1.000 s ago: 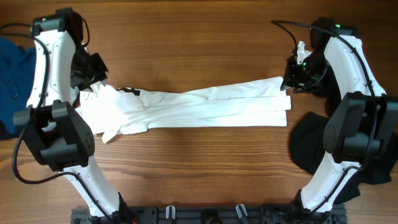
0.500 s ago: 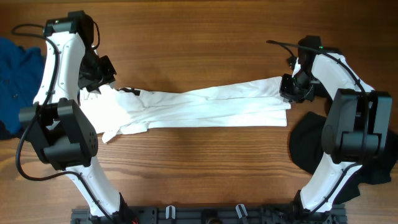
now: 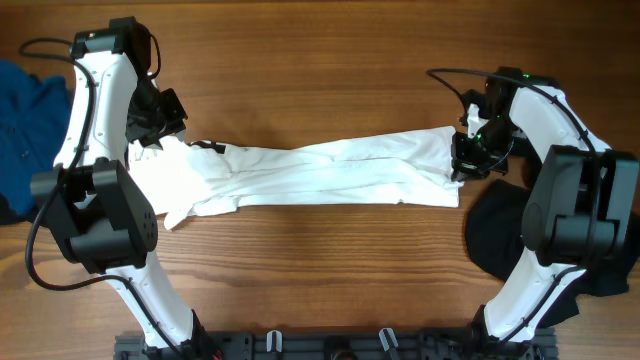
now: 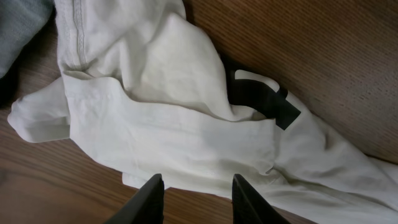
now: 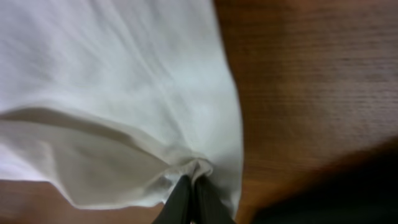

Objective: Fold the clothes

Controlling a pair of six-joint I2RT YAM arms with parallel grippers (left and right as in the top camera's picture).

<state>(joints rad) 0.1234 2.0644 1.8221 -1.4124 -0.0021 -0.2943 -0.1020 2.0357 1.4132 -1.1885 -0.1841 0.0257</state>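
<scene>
The right claw (image 5: 189,198) is clenched on a pinch of thin white cloth at the right end of the shirt (image 3: 320,172); the left claw (image 4: 196,190) hangs released, fingers apart with nothing between them, just over the shirt's bunched left end, near its black bar print (image 4: 264,99). The shirt lies stretched in a long narrow band across the wooden counter (image 3: 320,60), a blue cloth (image 3: 20,110) beyond its left end and a black cloth (image 3: 500,235) just past its right end.

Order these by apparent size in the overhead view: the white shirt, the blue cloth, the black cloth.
Largest: white shirt.
Then black cloth and blue cloth: unranked, both only partly visible.
</scene>
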